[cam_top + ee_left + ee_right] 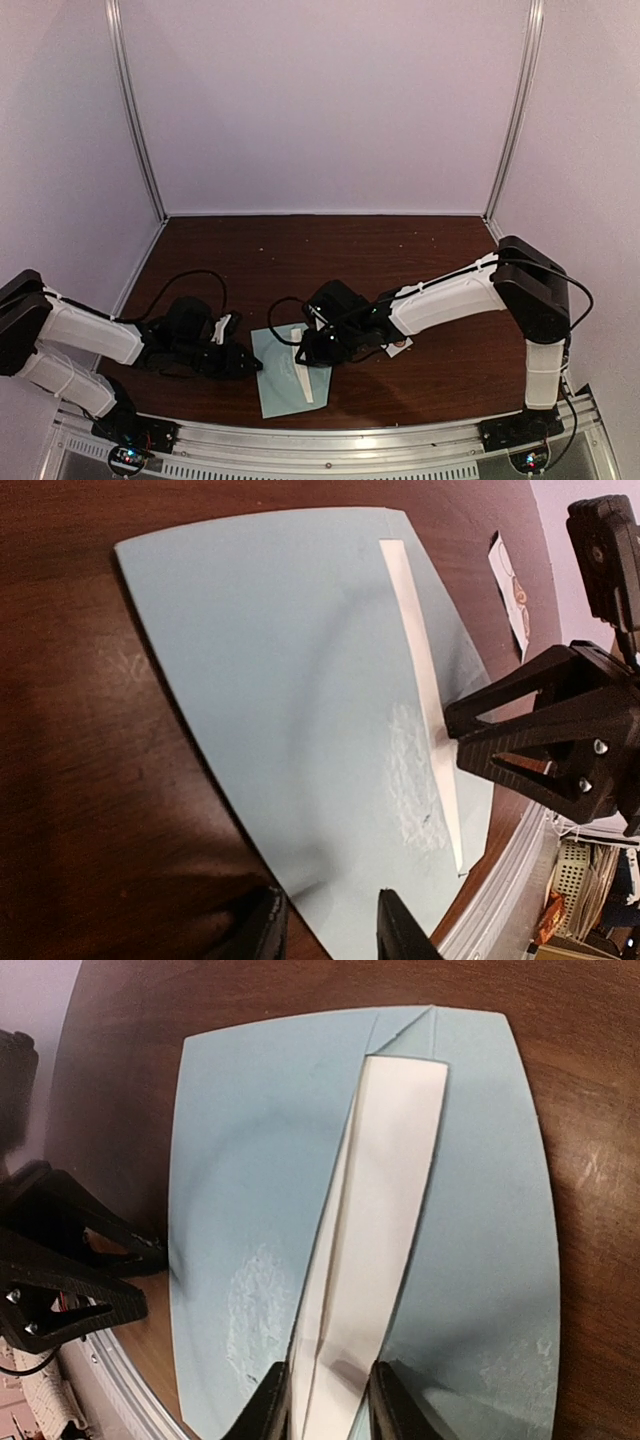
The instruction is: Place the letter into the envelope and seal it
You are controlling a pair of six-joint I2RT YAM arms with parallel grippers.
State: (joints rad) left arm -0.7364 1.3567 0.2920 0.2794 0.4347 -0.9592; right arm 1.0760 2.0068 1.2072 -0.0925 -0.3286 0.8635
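The pale teal envelope [278, 392] [290, 670] [235, 1160] lies flat near the table's front edge, with faint whitish print at its centre. The letter [301, 378] [415, 640] [385, 1200], a white folded sheet, stands on edge along the envelope's right part. My right gripper [306, 352] [330, 1400] [452, 742] is open over its near end, one finger on each side of the paper. My left gripper [250, 364] [330, 925] is open at the envelope's left edge. One of its fingers is over the wood, the other over the envelope, and nothing is pinched between them.
A small white strip of round stickers [510, 590] [401, 346] lies on the brown table [420, 250] just right of the envelope, under the right arm. The aluminium rail [330, 440] runs along the front edge, close to the envelope's near corner. White walls enclose the table.
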